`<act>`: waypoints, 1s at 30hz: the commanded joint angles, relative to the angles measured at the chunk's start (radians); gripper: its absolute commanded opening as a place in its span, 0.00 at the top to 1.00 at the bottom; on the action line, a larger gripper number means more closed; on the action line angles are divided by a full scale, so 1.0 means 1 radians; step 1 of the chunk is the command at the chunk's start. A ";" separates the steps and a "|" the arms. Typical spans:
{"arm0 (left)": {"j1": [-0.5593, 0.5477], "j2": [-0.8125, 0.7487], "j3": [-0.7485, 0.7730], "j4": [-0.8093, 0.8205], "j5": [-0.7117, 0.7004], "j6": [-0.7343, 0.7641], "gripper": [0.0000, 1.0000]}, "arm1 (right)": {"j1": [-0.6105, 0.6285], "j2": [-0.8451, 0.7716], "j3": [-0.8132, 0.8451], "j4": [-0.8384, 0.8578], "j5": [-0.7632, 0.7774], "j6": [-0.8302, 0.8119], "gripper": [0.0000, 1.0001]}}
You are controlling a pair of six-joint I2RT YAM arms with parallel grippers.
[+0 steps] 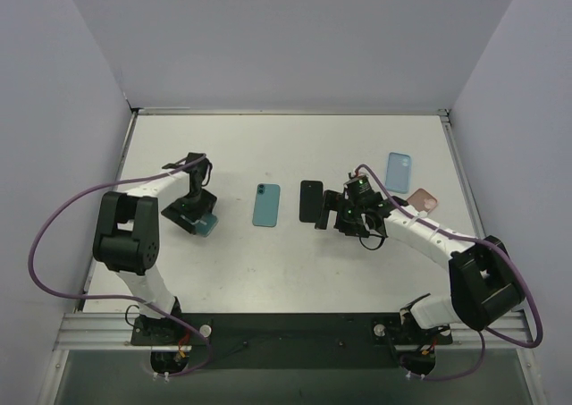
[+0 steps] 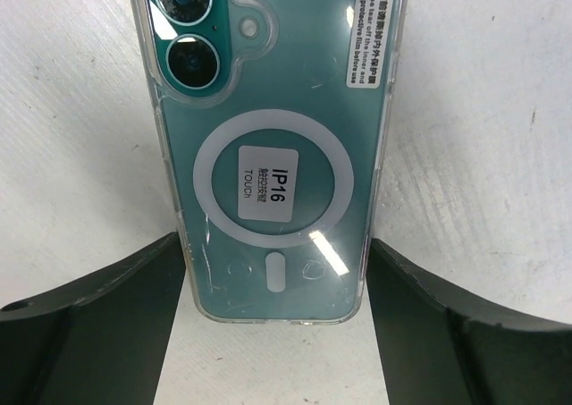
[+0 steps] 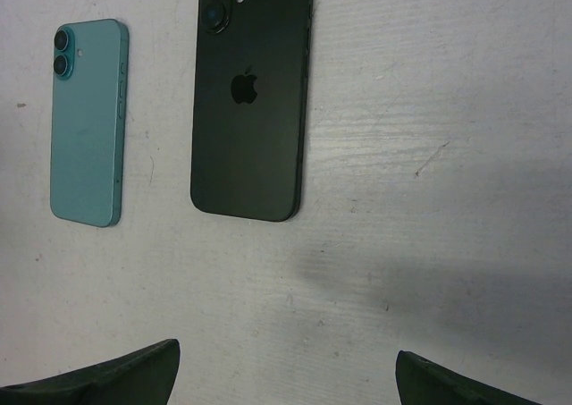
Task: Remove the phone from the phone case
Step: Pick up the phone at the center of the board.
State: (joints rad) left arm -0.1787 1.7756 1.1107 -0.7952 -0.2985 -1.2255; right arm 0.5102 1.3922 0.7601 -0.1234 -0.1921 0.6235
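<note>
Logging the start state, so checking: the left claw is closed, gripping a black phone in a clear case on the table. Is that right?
Not quite. The phone in the clear case that the left claw grips on the table is teal green, not black; the left wrist view shows it.

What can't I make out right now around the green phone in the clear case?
1. Top view: the green phone in a clear plastic case is mostly hidden under the left gripper.
2. Left wrist: its top end is cut off by the upper edge.
3. Right wrist: the flat black phone has its camera end cut off by the upper edge.
</note>
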 commanded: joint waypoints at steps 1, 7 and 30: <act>-0.018 -0.034 -0.032 -0.030 0.050 -0.080 0.53 | -0.004 -0.041 0.027 -0.027 -0.006 -0.002 0.00; -0.114 -0.130 -0.081 -0.013 0.133 0.021 0.61 | -0.002 -0.093 0.047 -0.048 -0.029 0.018 0.00; -0.203 -0.337 -0.213 0.053 0.355 0.090 0.67 | 0.402 0.307 0.045 0.722 -0.256 0.403 0.18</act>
State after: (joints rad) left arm -0.3912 1.4899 0.8551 -0.6987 0.0204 -1.1397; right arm 0.9192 1.6680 0.7918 0.3759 -0.4179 0.9482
